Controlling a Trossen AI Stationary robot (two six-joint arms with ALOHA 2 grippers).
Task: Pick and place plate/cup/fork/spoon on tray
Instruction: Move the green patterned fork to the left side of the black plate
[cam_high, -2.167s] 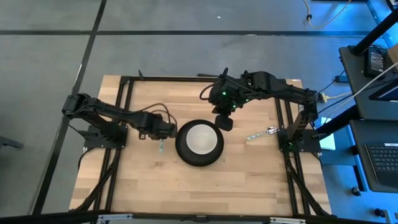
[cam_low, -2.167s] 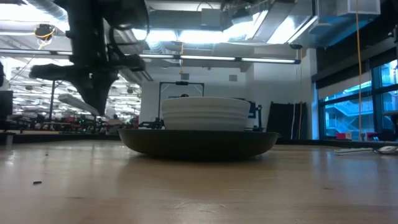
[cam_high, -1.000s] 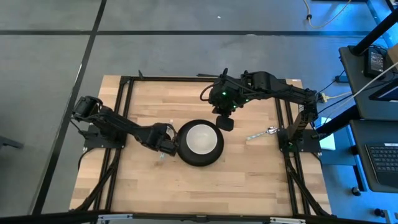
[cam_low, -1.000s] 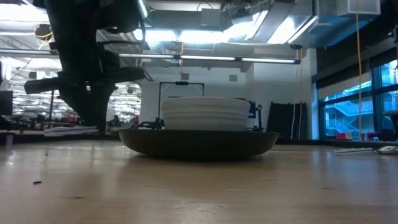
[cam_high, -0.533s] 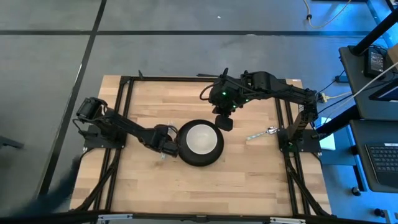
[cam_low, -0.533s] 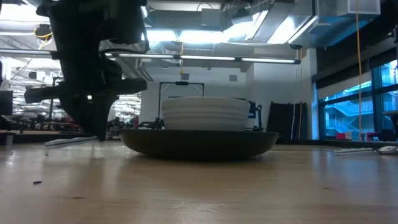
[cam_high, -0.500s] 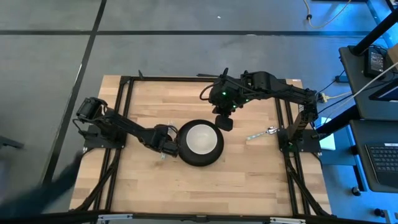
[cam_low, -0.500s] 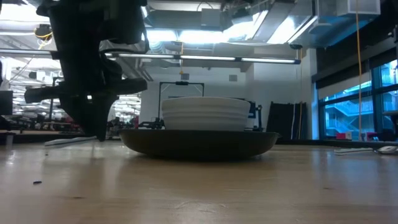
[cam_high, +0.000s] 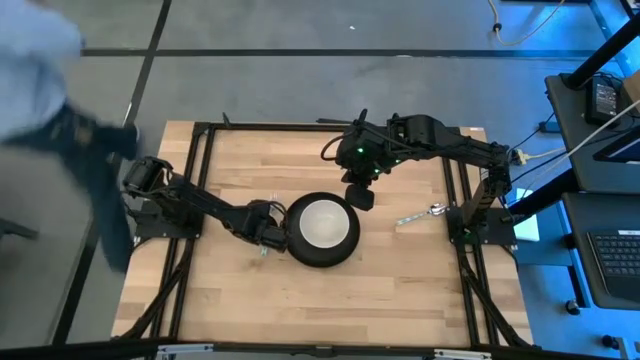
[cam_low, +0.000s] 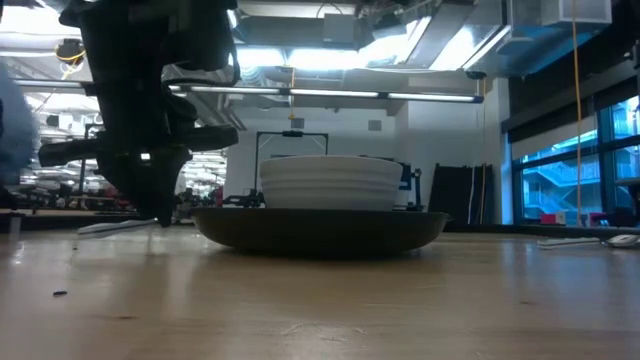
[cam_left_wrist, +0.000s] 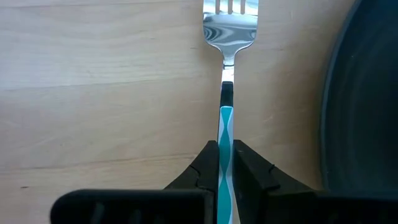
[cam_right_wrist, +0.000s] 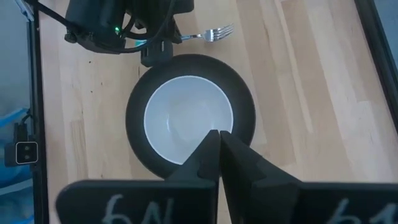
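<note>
The black plate (cam_high: 300, 250) lies mid-table with the white cup (cam_high: 322, 222) standing in it. My left gripper (cam_high: 264, 241) is low at the plate's left rim, shut on the fork (cam_left_wrist: 229, 25), whose teal-and-white handle runs back between the fingers. The prongs point toward the table's far edge, beside the plate (cam_left_wrist: 364, 112). My right gripper (cam_right_wrist: 217, 142) is shut and hangs high over the cup (cam_right_wrist: 186, 118), touching nothing. The spoon (cam_high: 420, 213) lies on the wood to the plate's right. The tray is out of view. My left gripper pinches the fork's teal handle (cam_left_wrist: 225, 134) between its two fingers, behind the neck. The fingers come steeply from above. The fork (cam_low: 110, 227) lies about level at table height, prongs away from the gripper; whether it touches the wood I cannot tell.
A blurred person (cam_high: 60, 70) in blue stands at the table's far left corner, beside the left arm's base. Black frame rails (cam_high: 200, 170) run along the table's left, right and far sides. Bare wood (cam_high: 330, 300) lies between the plate and the near edge.
My left gripper has sunk a little with the fork, which now sits lower, level at table height beside the plate. A person has come into view at the table's far left.
</note>
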